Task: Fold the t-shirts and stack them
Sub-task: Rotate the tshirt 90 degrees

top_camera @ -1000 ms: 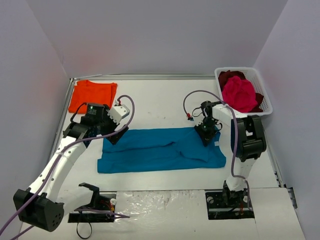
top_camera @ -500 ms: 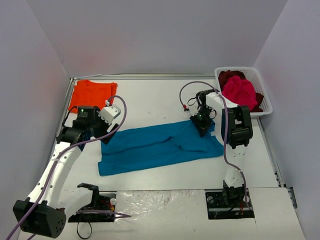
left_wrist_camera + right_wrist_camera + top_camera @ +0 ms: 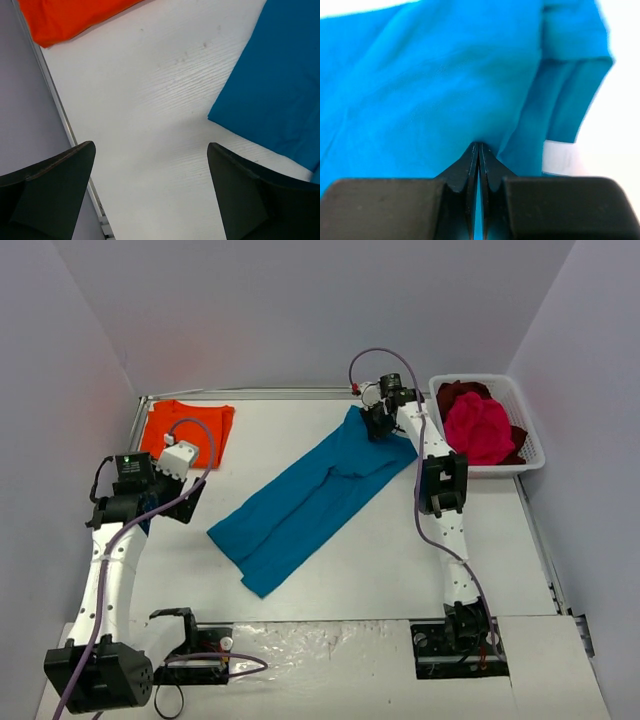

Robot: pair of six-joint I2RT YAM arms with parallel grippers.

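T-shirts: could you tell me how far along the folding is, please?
Done: the orange t-shirt lies folded at the far left. In hand: the teal-blue t-shirt, folded lengthwise, with the right pincer shut on its far end and the left pincer open, off it. Left: magenta-pink t-shirt and dark red t-shirt, in the basket.

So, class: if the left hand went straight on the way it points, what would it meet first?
Probably bare table, between the orange tee and the teal tee; the open left hand touches neither.

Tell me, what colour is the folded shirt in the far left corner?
The shirt is orange, clearest in the top view.
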